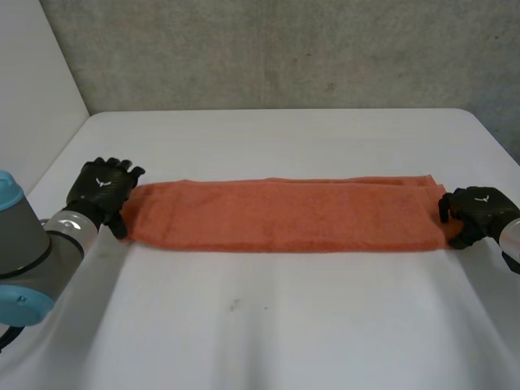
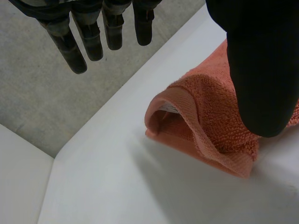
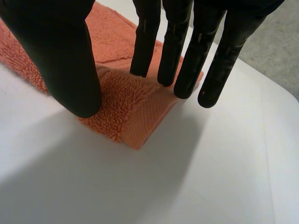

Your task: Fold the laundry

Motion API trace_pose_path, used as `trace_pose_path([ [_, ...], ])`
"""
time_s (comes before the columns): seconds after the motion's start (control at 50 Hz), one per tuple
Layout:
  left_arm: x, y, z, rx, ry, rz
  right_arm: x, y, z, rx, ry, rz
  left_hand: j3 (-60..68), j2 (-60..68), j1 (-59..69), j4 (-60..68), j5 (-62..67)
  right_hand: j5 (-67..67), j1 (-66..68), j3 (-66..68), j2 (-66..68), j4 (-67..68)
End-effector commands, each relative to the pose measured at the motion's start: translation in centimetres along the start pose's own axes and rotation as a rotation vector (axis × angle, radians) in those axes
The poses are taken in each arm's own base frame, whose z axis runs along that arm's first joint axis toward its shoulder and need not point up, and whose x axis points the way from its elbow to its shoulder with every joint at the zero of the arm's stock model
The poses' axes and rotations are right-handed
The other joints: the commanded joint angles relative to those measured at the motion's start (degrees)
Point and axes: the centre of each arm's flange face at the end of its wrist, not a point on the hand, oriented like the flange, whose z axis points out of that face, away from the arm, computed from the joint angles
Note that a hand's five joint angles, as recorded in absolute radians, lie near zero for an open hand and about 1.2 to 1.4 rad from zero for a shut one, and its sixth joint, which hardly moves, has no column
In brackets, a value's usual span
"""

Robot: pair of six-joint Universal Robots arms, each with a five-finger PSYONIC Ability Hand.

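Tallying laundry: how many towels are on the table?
1: a long folded orange terry towel across the white table, ends at the black left hand and right hand.

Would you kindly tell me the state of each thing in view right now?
Orange towel: folded into a long strip, lying flat across the white table, layers gaping at its left end.
Left hand: open, fingers straight, at the towel's left end.
Right hand: half closed, thumb and straight fingers at the towel's right end.
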Motion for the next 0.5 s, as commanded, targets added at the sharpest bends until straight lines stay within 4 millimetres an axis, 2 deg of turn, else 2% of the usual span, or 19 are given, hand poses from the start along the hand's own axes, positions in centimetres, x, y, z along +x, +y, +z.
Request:
trace_pose_path([
  [0.02,0.0,0.0,0.0,0.0,0.001,0.0,0.3,0.3,0.7,-0.003,0.005,0.0,-0.58,-0.01,0.06,-0.21,-1.22,10.97,15.84,9.09,9.25,9.15],
  [0.08,0.1,0.0,0.0,-0.002,0.004,0.0,0.3,0.4,0.8,-0.004,0.004,0.0,-0.58,-0.01,0.06,-0.21,-1.22,24.38,29.25,22.5,22.66,22.56],
  [0.1,0.0,0.0,0.0,-0.001,0.002,0.0,0.4,0.4,0.8,-0.004,0.006,0.0,-0.75,-0.18,-0.11,-0.37,-1.38,37.2,42.07,35.32,35.48,35.38],
  [0.22,0.1,0.0,0.0,-0.001,0.002,0.0,1.0,0.5,0.9,-0.004,0.037,-0.003,-0.58,-0.01,0.06,-0.21,-1.22,37.33,42.2,35.45,35.61,35.51],
  [0.28,0.1,0.0,-0.1,-0.002,0.002,0.0,3.8,0.4,0.6,-0.004,0.174,-0.019,-0.58,-0.01,0.06,-0.21,-1.22,37.33,42.2,35.45,35.61,35.51],
  [0.32,0.0,-0.2,-0.2,0.003,-0.003,0.001,4.4,0.2,0.5,-0.004,0.206,-0.023,-0.58,-0.01,0.06,-0.21,-1.22,37.33,42.2,35.45,35.61,35.51],
  [0.38,-0.1,-0.4,-0.4,0.007,-0.005,0.002,7.9,-0.9,0.3,0.006,0.364,-0.066,-0.75,-0.18,-0.11,-0.38,-1.39,37.33,42.2,35.45,35.61,35.51],
  [0.42,-0.1,-0.5,-0.5,0.008,-0.004,0.002,9.4,-1.7,0.3,0.014,0.417,-0.086,-0.75,-0.18,-0.11,-0.38,-1.39,37.33,42.2,35.45,35.61,35.51],
  [0.5,0.0,-0.5,-0.5,0.009,-0.002,0.002,10.3,-2.8,0.3,0.039,0.451,-0.118,-0.75,-0.18,-0.11,-0.38,-1.39,37.33,42.2,35.45,35.61,35.51],
])
